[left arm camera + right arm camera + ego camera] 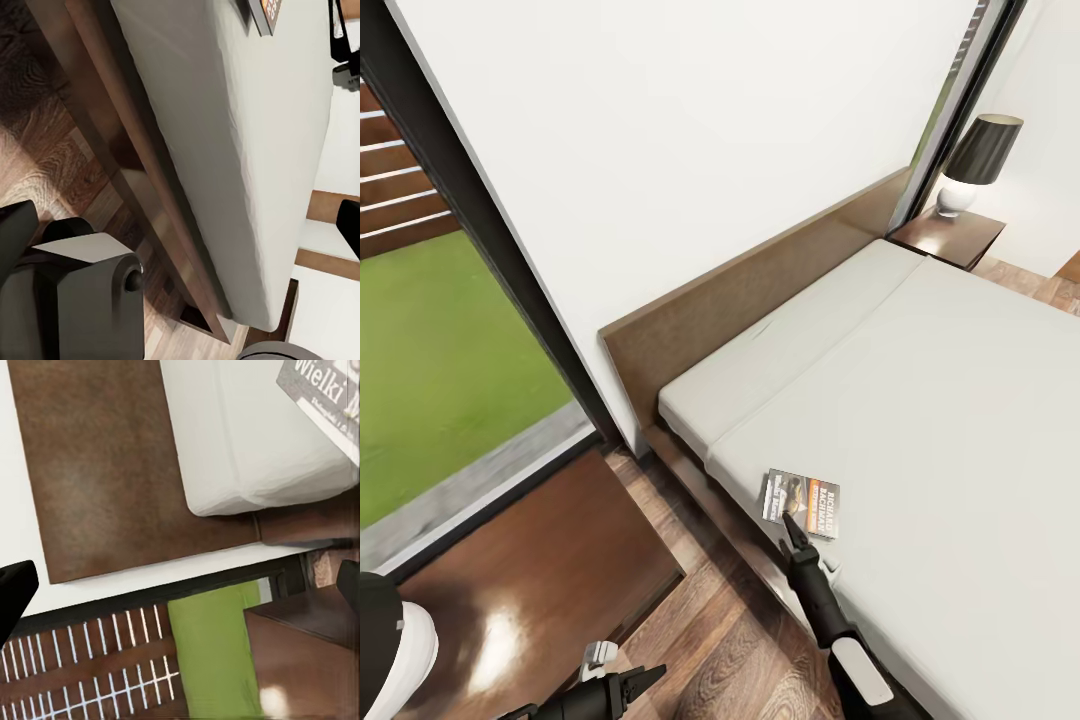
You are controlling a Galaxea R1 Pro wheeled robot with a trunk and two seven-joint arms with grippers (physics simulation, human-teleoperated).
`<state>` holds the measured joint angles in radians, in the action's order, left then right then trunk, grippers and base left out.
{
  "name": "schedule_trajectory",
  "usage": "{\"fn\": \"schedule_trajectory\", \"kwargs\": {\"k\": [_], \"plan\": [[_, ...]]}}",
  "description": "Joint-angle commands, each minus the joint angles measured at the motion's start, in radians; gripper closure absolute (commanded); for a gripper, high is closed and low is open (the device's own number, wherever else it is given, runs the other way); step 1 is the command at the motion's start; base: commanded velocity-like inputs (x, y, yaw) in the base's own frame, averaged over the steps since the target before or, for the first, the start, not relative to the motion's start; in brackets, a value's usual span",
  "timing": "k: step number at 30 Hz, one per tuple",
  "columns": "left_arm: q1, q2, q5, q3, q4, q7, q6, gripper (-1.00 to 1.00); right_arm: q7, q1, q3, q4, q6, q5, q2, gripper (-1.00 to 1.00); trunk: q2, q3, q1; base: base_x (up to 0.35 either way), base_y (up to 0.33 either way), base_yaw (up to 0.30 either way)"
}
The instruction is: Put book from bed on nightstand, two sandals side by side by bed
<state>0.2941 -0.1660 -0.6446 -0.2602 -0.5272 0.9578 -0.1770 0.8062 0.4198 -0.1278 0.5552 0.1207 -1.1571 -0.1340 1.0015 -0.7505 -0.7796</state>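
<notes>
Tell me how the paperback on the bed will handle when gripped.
The book looks thin, so probably light and somewhat bendy. It lies flat on the soft mattress, so an edge may be hard to catch. The right gripper sits at its near edge; pushing would likely slide it.

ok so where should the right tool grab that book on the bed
Grip the book by its edge nearest the mattress side, coming from the floor side where the right tool is. It lies flat and thin near the bed edge, so one finger must slide under.

The right gripper (788, 520) covers part of the book's (807, 498) near edge. The near nightstand (530, 580) is cut off at the picture's bottom edge.
</notes>
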Motion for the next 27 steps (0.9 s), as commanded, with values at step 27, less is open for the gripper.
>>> {"fn": "schedule_trajectory", "kwargs": {"k": [27], "plan": [[0.0,0.003,-0.011,-0.006,-0.001,0.001,-0.01,-1.0,0.006,0.001,0.099,-0.069,0.011,-0.007,-0.001,-1.0,0.001,-0.001,0.0,0.0,0.0,0.0]]}}
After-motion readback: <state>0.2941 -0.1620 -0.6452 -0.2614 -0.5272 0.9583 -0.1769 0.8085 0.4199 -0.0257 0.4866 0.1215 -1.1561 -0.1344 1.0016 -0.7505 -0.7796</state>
